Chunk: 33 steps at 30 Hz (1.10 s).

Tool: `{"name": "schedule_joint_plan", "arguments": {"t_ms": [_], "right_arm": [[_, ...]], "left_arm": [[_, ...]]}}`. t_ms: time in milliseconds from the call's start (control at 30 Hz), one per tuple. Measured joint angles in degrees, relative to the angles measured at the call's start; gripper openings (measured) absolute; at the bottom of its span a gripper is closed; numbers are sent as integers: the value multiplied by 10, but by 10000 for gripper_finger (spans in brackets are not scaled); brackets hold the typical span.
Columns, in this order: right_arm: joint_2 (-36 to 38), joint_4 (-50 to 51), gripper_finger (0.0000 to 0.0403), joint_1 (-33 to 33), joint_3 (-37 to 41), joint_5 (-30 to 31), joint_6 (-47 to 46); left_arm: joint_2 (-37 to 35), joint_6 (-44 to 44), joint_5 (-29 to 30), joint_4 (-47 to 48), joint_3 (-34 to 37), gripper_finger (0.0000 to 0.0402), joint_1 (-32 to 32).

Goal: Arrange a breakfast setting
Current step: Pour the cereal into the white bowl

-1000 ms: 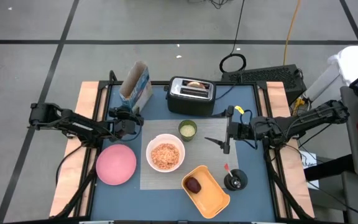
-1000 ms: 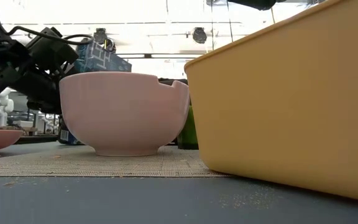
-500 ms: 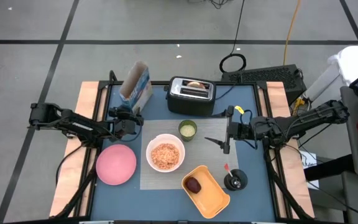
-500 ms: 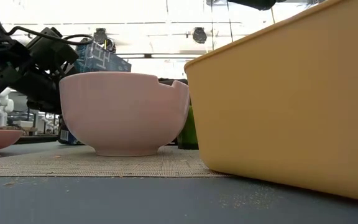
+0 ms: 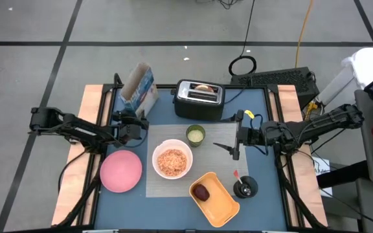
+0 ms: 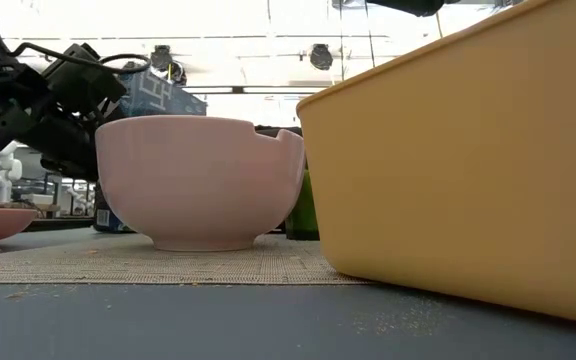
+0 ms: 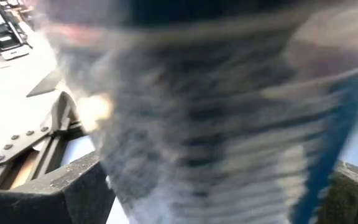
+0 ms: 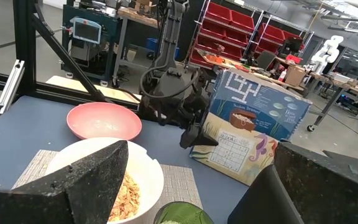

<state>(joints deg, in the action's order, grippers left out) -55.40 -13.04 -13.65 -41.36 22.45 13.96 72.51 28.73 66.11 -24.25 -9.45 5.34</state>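
Note:
A grey placemat (image 5: 203,162) lies mid-table. On it stand a white bowl (image 5: 171,162) of cereal flakes and a pale-green cup (image 5: 195,134). A pink plate (image 5: 121,171) lies to the mat's left. A round bread piece (image 5: 204,88) sticks out of the toaster (image 5: 199,99) at the far edge. My left gripper (image 5: 133,120) is open around a blue cereal box (image 5: 141,87), which fills the blurred left wrist view (image 7: 216,124). My right gripper (image 5: 229,149) is open and empty over the mat's right part. My left gripper is around the cereal box at its near narrow side (image 8: 205,134), low on the box. The fingers (image 8: 194,135) come roughly level from the table's near-left side. The box is tilted. Whether its bottom rests on the table I cannot tell.
An orange tray (image 5: 220,204) with a dark round thing (image 5: 202,191) lies at the mat's near right corner and fills the right of the low view (image 6: 448,150). A small black object (image 5: 245,188) stands to the tray's right.
The cereal box at my left gripper has tipped a little; its top has gone toward the table's left edge and more of its blue face shows from above. My right gripper has kept still.

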Motion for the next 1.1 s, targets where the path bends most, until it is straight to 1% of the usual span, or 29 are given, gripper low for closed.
{"name": "schedule_joint_plan", "arguments": {"t_ms": [200, 500, 667, 767, 867, 1100], "right_arm": [[0, 0, 389, 0, 0, 0, 0], [0, 0, 389, 0, 0, 0, 0], [0, 0, 389, 0, 0, 0, 0], [0, 0, 389, 0, 0, 0, 0], [0, 0, 389, 0, 0, 0, 2], [0, 0, 389, 0, 0, 0, 2]], "left_arm": [[-49, -32, 0, -1, 0, 399, 0], [-164, -112, 1, 0, 0, 399, 0], [-224, -139, 0, -3, -1, 399, -2], [-253, -175, 0, -30, -1, 399, -5], [-273, -221, -1, -76, -1, 399, -11], [-295, -341, -1, -198, -2, 399, -25]]}}
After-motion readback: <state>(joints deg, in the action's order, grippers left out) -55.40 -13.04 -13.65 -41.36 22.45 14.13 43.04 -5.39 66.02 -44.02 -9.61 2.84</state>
